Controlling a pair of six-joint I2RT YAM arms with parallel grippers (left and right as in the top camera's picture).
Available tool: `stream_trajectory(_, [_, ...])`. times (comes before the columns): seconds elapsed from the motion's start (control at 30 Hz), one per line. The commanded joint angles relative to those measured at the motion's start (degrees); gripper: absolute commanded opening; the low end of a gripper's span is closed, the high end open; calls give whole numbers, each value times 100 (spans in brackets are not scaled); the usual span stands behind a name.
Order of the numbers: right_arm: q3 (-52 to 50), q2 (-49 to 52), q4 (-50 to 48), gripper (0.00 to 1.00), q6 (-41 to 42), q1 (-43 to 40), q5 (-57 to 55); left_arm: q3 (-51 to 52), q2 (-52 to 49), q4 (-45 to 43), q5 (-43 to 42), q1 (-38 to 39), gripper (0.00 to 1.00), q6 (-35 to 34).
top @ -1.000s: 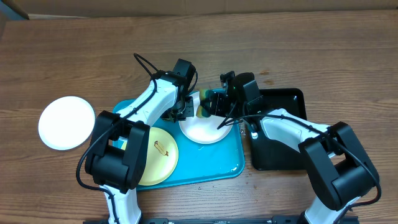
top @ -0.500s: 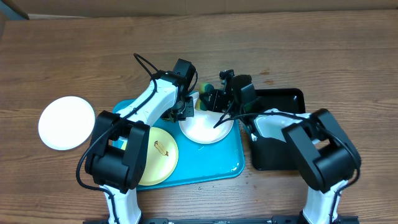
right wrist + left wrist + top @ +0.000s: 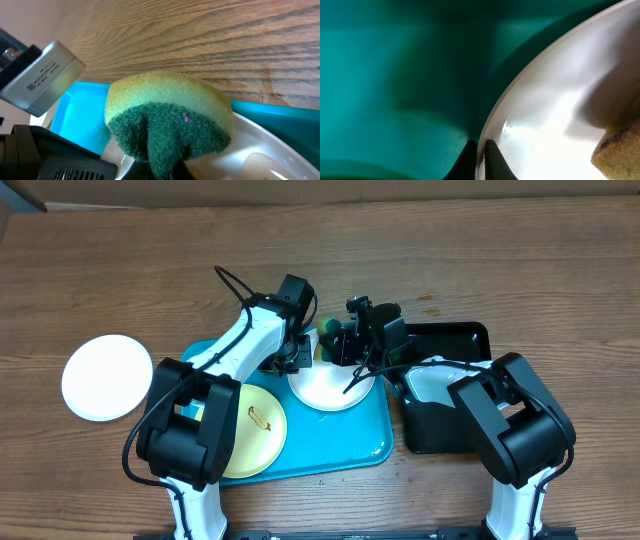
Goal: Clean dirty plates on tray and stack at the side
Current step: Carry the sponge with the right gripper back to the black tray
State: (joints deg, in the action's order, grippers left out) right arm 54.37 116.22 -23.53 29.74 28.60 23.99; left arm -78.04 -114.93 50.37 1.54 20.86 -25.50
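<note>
A white plate (image 3: 332,385) lies on the turquoise tray (image 3: 345,442), with a pale yellow-green plate (image 3: 252,430) at its left showing a brown smear. Another white plate (image 3: 106,376) lies on the table left of the tray. My left gripper (image 3: 298,358) is shut on the white plate's rim (image 3: 492,120), one finger on each side of it (image 3: 481,160). My right gripper (image 3: 340,340) is shut on a yellow and green sponge (image 3: 170,112) that rests at the plate's far edge (image 3: 280,145). The sponge also shows in the left wrist view (image 3: 620,150).
A glossy black tray (image 3: 450,395) stands right of the turquoise tray, under my right arm. The left arm's camera housing (image 3: 42,77) shows close to the sponge. Bare wooden table (image 3: 500,260) lies behind both trays.
My right gripper has lowered the sponge a little at the white plate's far edge. The left gripper has kept its hold on the rim.
</note>
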Motion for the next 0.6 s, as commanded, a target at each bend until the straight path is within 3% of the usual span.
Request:
stream_trajectory(0.0, [2,-7,33,4,-496,31,-48,107,-120,-31,162,-68,4,-133])
stream_trajectory(0.57, [11,-1333,1121,4,-1344,-173,-282,107,-120,-28,162,-68,4,-131])
